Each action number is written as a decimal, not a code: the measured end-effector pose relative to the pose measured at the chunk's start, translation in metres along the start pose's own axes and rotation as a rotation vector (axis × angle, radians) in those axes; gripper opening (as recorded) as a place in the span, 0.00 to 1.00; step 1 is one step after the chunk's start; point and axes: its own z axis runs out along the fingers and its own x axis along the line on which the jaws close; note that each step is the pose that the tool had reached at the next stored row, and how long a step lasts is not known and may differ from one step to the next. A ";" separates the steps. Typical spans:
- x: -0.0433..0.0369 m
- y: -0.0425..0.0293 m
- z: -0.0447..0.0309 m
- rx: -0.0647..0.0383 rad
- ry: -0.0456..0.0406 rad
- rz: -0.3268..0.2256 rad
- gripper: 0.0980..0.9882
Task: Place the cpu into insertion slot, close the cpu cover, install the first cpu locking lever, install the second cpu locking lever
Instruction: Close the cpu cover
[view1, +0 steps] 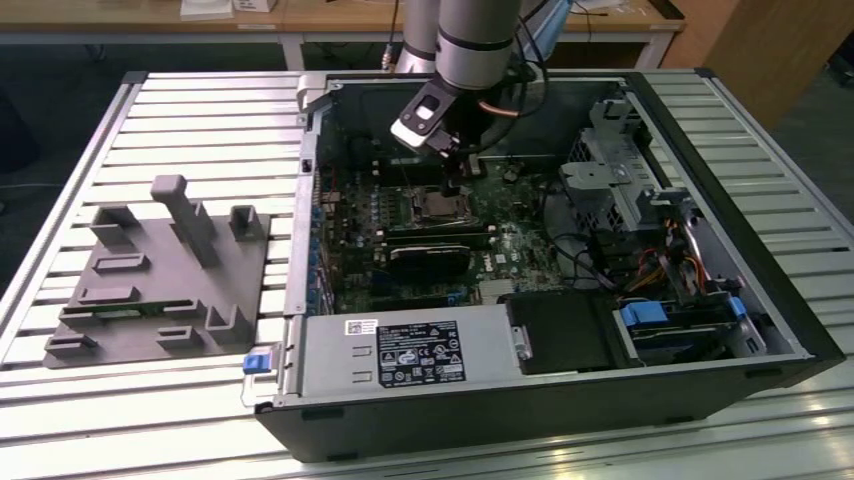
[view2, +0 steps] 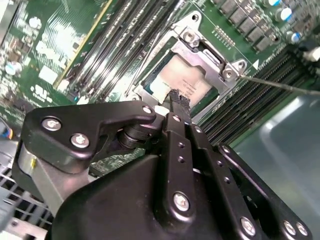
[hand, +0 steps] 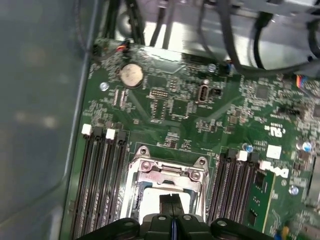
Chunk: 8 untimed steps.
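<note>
One gripper (view2: 177, 98) nearest in second wrist view, fingers pressed together, nothing between them, tips over edge of cpu (view2: 189, 80); contact I cannot tell. I see cpu seated in insertion slot (view1: 438, 207), grey face showing through window of cpu cover (view2: 210, 54), which lies around it. Thin locking lever (view2: 280, 86) juts out past socket corner. Black memory slots (hand: 100, 185) flank socket on green board (hand: 170, 105). Farther off, in exterior view, open computer case (view1: 747, 250) rests on slatted table (view1: 200, 110).
</note>
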 end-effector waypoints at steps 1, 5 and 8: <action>0.0000 0.0000 0.0001 0.000 -0.0004 -0.018 0.01; 0.0000 0.0000 0.0005 -0.001 -0.0023 -0.092 0.01; 0.0000 0.0000 0.0008 -0.002 -0.0037 -0.145 0.01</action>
